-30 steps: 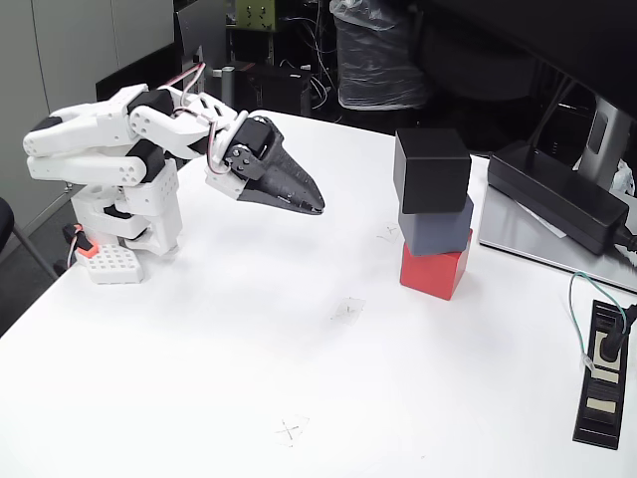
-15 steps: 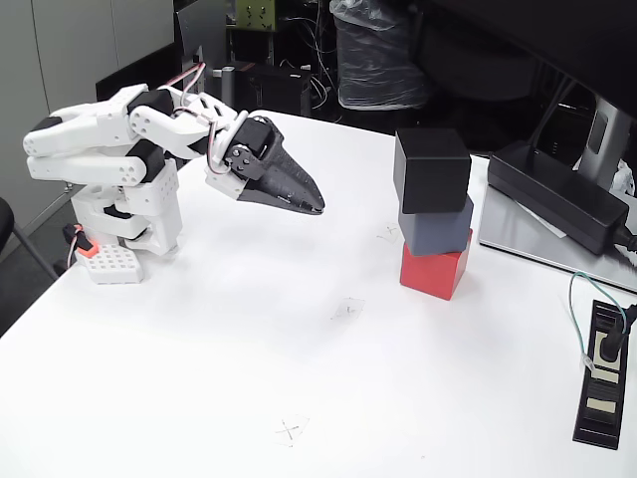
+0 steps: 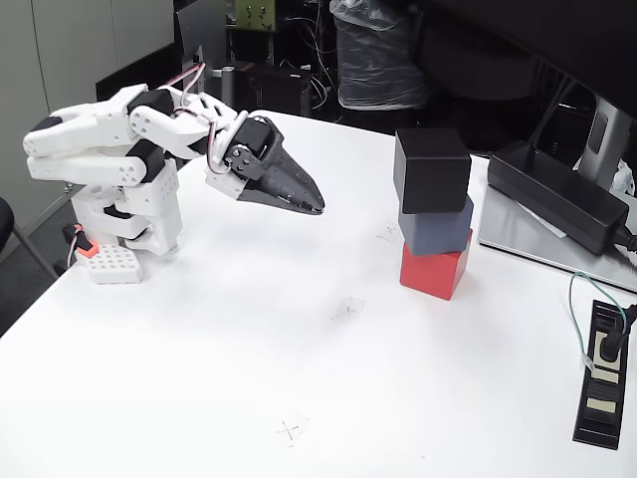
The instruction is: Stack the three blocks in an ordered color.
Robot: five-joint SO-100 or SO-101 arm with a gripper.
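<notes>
Blocks form one upright column on the white table (image 3: 199,378): the bright red matte cube (image 3: 434,269) at the base, the slate blue-grey matte cube (image 3: 436,225) on it, and the black matte cube (image 3: 431,169) on top, its edges turned slightly off those of the cube below. Right of the column, a long flat black power brick (image 3: 557,197) lies on a grey slab, near but apart from it. Further right and nearer the camera, a black power strip (image 3: 603,376) holds a plug. Left of the column, well apart, the white arm (image 3: 109,149) sits folded on its base. Its black gripper (image 3: 317,207) points toward the column, clear of the table, jaws closed together and empty. No legible writing is visible.
</notes>
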